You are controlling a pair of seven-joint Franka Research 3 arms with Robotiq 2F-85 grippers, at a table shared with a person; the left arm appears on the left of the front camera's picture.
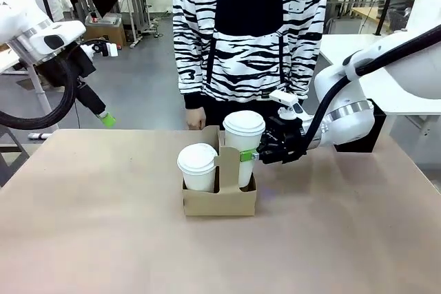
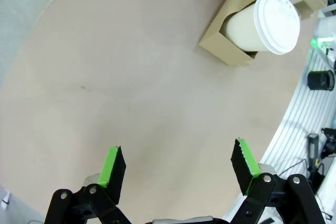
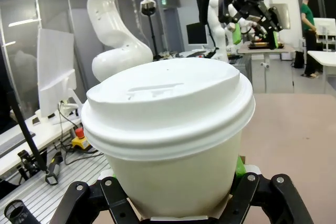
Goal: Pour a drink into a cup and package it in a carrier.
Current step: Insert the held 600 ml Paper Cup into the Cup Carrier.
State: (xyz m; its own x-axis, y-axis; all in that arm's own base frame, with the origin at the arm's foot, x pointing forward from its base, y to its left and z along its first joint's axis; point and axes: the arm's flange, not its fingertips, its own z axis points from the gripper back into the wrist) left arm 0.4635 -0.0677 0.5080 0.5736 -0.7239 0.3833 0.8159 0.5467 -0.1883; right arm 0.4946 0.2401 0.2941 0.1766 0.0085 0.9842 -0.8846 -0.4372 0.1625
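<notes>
The brown cardboard carrier (image 1: 219,201) stands mid-table with its centre handle upright. A lidded white cup (image 1: 197,167) sits in its left hole. My right gripper (image 1: 251,155) is shut on a second lidded cup (image 1: 244,141), whose lower end is inside the carrier's right side and whose lid stands higher than the other cup's. The right wrist view has this cup (image 3: 173,129) close up between the fingers, a green pad (image 3: 239,166) against its side. My left gripper (image 1: 103,118) hangs open at the far left, above bare table (image 2: 178,166). Lids hide the drink.
A person in a striped top stands at the far edge behind the carrier, one hand (image 1: 195,118) near the table edge. The left wrist view has the carrier (image 2: 220,51) and a lidded cup (image 2: 262,22) at upper right. Bare tabletop (image 1: 96,211) spreads left and front.
</notes>
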